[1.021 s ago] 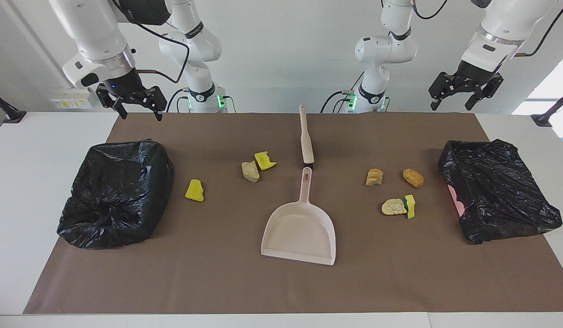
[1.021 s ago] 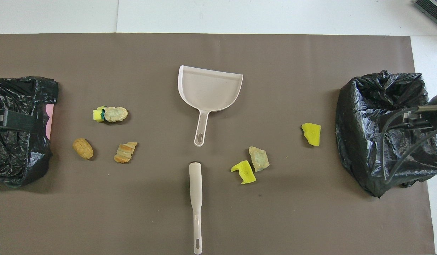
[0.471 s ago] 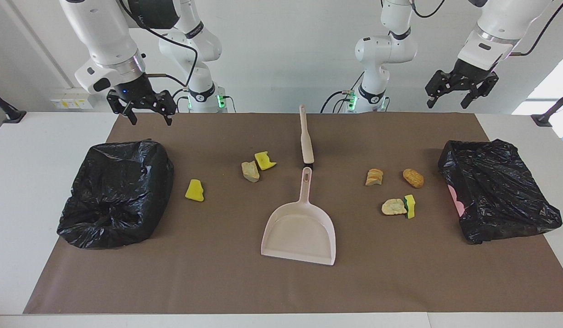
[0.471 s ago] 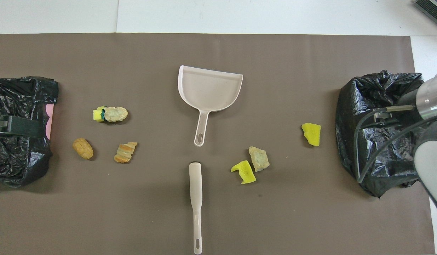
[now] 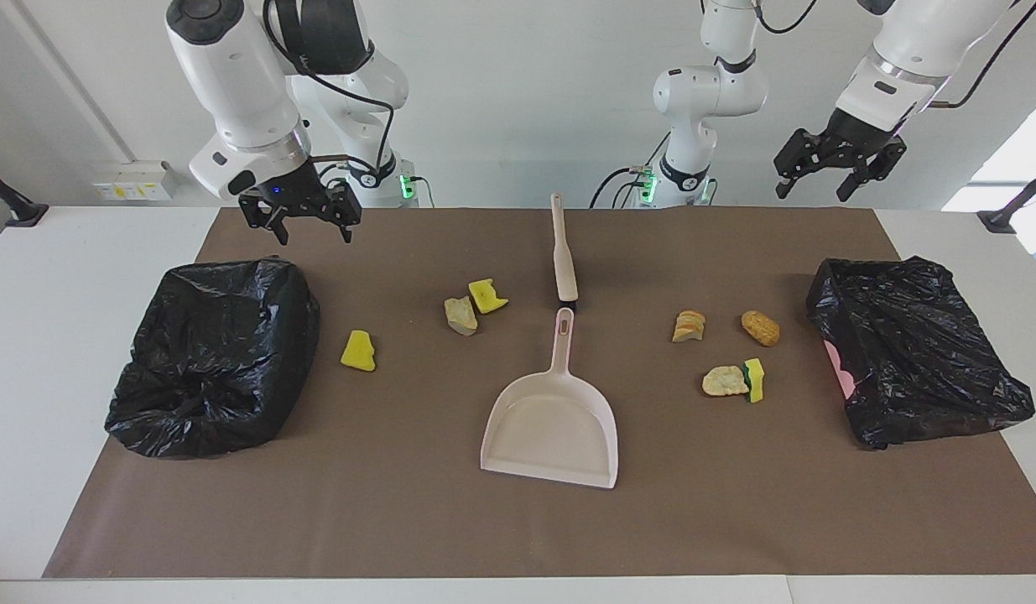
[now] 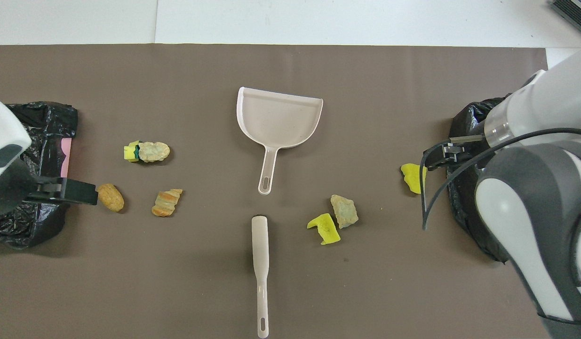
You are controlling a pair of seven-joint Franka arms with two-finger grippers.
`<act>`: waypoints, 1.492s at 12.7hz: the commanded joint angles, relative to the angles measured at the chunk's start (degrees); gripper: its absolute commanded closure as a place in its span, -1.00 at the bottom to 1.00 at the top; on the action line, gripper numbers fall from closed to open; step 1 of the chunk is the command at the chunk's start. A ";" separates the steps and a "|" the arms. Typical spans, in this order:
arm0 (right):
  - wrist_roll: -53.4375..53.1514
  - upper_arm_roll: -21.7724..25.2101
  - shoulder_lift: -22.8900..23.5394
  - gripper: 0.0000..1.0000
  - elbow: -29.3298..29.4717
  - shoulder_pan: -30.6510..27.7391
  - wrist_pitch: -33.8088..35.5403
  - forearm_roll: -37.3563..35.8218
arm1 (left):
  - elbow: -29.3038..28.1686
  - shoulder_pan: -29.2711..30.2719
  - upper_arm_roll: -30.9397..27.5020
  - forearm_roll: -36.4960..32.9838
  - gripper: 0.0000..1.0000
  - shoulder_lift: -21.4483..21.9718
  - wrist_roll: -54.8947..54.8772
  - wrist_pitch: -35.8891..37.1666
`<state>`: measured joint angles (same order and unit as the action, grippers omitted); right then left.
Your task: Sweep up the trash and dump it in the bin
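The trash lies in two groups on the brown mat. Toward the right arm's end are a yellow sponge piece [image 5: 358,351], a tan lump [image 5: 460,315] and another yellow piece [image 5: 486,295]. Toward the left arm's end lie a bread slice chunk [image 5: 689,325], a brown lump [image 5: 760,328], a pale lump [image 5: 725,381] and a green-edged sponge [image 5: 754,380]. A black-bagged bin [image 5: 211,356] stands at one end, a second bin [image 5: 916,361] at the other. My right gripper [image 5: 301,226] hangs open over the mat's edge beside the first bin. My left gripper [image 5: 819,180] is raised, open and empty.
A pale pink dustpan [image 5: 551,424] lies mid-mat with its handle toward the robots. A pale brush handle [image 5: 561,252] lies in line with it, nearer the robots. The overhead view shows both, dustpan [image 6: 278,120] and brush [image 6: 260,263].
The right gripper has swung toward the table's middle and come down a little. The left gripper has drifted slightly toward the middle and down. Nothing on the mat has moved.
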<state>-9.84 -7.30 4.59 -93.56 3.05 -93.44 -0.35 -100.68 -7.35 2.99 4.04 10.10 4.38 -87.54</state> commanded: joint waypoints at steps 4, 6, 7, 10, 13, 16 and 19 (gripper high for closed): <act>-16.50 -0.26 9.20 -1.00 5.58 7.22 -4.55 0.87 | -18.92 -15.04 -0.62 0.53 -1.00 6.41 18.60 -12.11; -21.68 -0.26 12.01 -1.00 7.16 9.94 -7.10 0.96 | -26.29 -20.57 -0.53 0.62 -1.00 9.74 23.03 -17.38; -25.10 -0.26 13.33 -1.00 7.25 11.87 -9.20 0.96 | -29.02 -22.68 -0.53 0.62 -1.00 10.45 24.35 -18.80; -33.20 -0.26 19.55 -1.00 11.27 16.54 -13.96 0.79 | -35.62 -29.98 -0.53 2.10 -1.00 9.85 28.56 -26.41; -41.98 0.18 28.96 -1.00 21.64 21.37 -14.23 0.00 | -40.72 -37.54 -0.53 2.11 -1.00 5.82 34.37 -36.09; -44.91 0.10 32.76 -1.00 23.25 24.01 -19.57 -1.83 | -42.85 -41.41 -0.53 2.11 -1.00 3.45 36.04 -41.04; -46.76 0.19 33.73 -1.00 22.03 27.00 -20.38 -4.12 | -43.72 -44.59 -0.53 2.11 -1.00 0.00 40.88 -46.84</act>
<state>-54.61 -7.14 37.27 -72.72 28.89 -113.78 -1.85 -143.07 -49.49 3.57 5.57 11.01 43.09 -131.06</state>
